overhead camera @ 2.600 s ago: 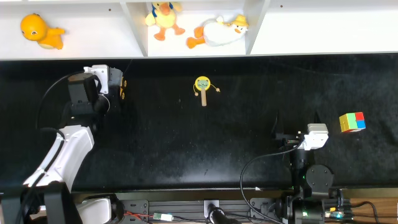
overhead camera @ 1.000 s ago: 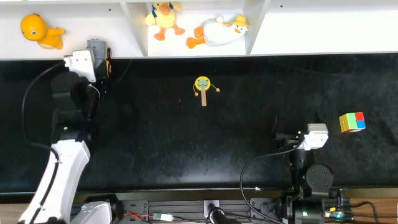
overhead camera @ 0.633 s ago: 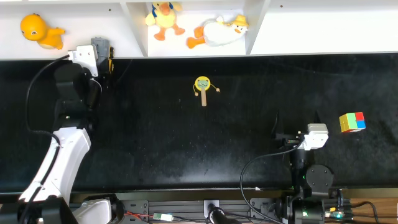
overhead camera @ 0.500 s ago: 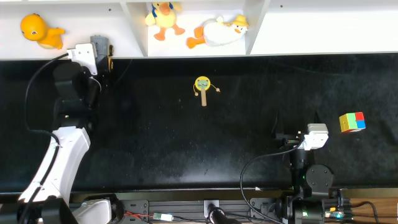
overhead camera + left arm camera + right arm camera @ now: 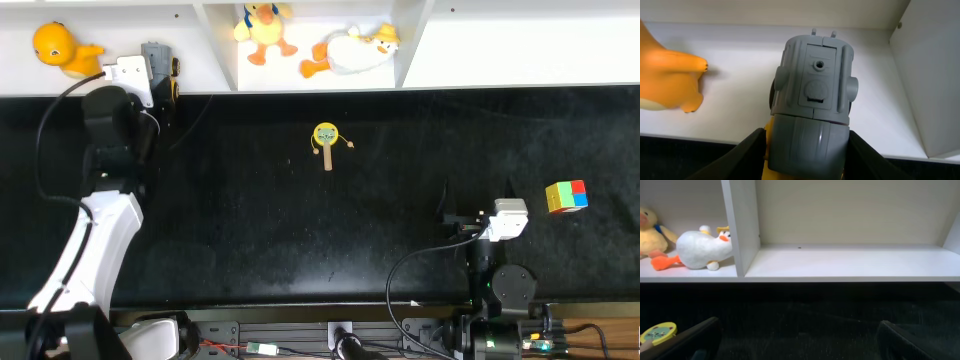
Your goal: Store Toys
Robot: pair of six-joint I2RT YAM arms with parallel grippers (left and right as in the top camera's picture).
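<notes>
My left gripper (image 5: 160,70) is shut on a grey and yellow toy truck (image 5: 812,105) and holds it at the mouth of the left shelf compartment (image 5: 740,115), beside an orange duck (image 5: 62,50) that also appears as an orange shape (image 5: 667,82) in the left wrist view. My right gripper (image 5: 800,340) is held open and empty above the table's front right. On the black table lie a small yellow rattle drum (image 5: 326,140) and a colourful cube (image 5: 566,196).
A yellow plush duck (image 5: 264,28) and a white plush goose (image 5: 350,50) fill the middle compartment. The right compartment (image 5: 850,260) is bare. White dividers (image 5: 742,225) separate the compartments. The black mat (image 5: 330,230) is open between the arms.
The left arm has carried the toy truck up the table from the left side to the shelf edge, and over the last second nudged it slightly further in. The right arm is still.
</notes>
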